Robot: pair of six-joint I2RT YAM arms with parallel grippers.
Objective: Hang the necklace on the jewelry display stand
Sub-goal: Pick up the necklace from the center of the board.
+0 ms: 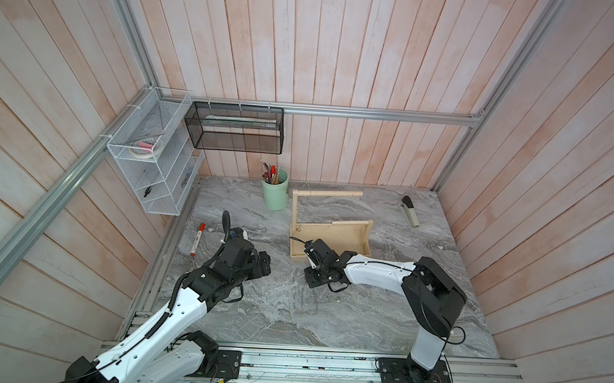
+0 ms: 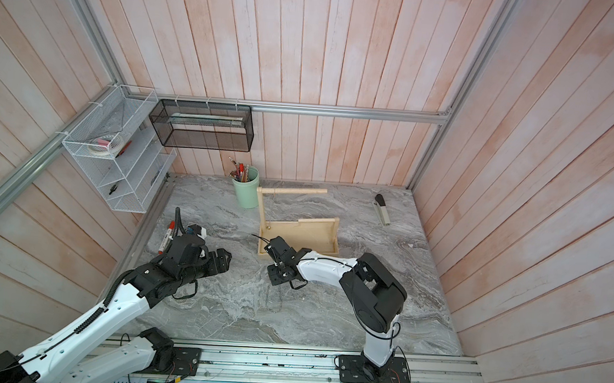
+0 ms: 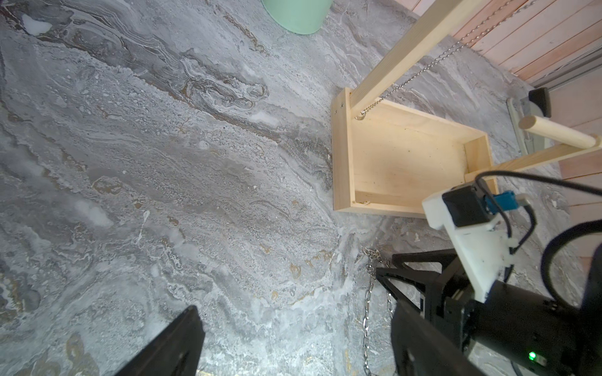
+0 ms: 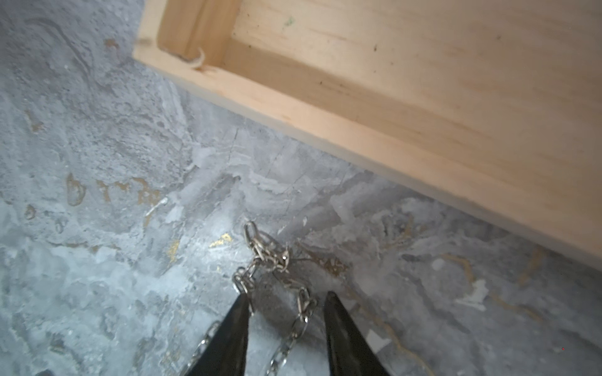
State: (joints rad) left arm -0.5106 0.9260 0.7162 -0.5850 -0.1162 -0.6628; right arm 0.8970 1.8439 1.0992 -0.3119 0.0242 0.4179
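Note:
A necklace of silver links lies on the marble table, just in front of the jewelry display stand, a light wooden tray with posts and two round bars. My right gripper points down over the necklace, jaws partly apart. One strand lies between the fingertips and another runs beside one finger. The left wrist view shows the same necklace next to the right gripper. My left gripper hovers wide open and empty to the left. A thin bead chain hangs from the high bar, with a golden piece at its low end.
A mint-green pen cup stands behind the stand's left post. A red marker lies at the left, a stapler at the back right. A white wire rack and a black mesh basket hang on the walls.

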